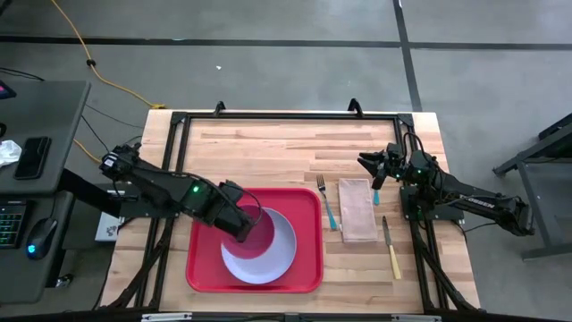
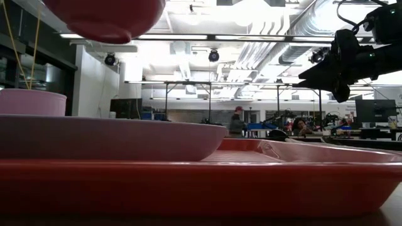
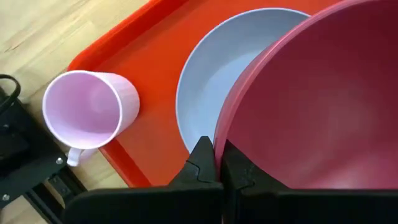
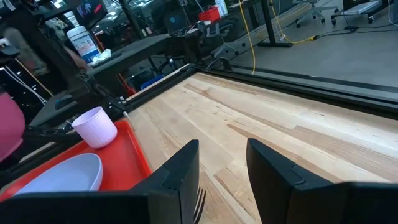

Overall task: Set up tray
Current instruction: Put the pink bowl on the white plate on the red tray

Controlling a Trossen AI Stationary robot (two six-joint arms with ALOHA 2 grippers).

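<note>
A large red tray (image 1: 304, 268) lies on the wooden table and carries a pale lavender plate (image 1: 268, 259). A pink cup (image 3: 87, 109) stands upright in the tray's corner and is hidden under my left arm in the high view. My left gripper (image 1: 238, 219) is shut on a dark red bowl (image 1: 259, 228), held above the plate (image 2: 107, 138). In the low view the bowl (image 2: 107, 16) hangs well clear of the plate. My right gripper (image 1: 374, 166) is open and empty, above the table just beyond the napkin's far end. My left gripper (image 3: 217, 149) pinches the bowl's rim (image 3: 219, 132) between its two fingers, one finger (image 3: 239, 171) inside the bowl and one finger (image 3: 200, 163) outside. The bowl is lifted clear above the plate, its mouth up.
To the right of the tray lie a fork (image 1: 328, 204), a tan napkin (image 1: 357, 210) and a yellow-handled knife (image 1: 391, 246), all flat on the wood. Bare wood lies along the table's far side (image 1: 286, 143). A desk with electronics stands to the left of the table (image 1: 36, 161).
</note>
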